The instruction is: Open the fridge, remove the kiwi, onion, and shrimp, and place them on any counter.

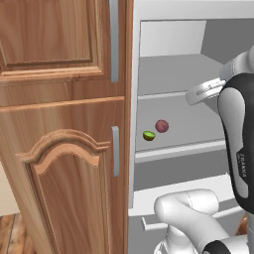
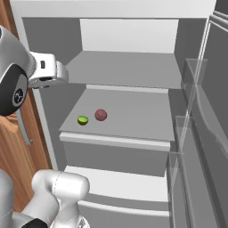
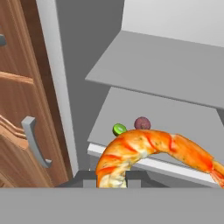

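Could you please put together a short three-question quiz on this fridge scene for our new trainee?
1. True or false: the shrimp lies on the same shelf as the kiwi.
2. Which item sits beside the kiwi on the fridge shelf? A) the onion B) a lemon C) a bottle
3. Fill in: the fingers are closed on the ______.

Key:
1. False: the shrimp is in the gripper, off the shelf.
2. A
3. shrimp
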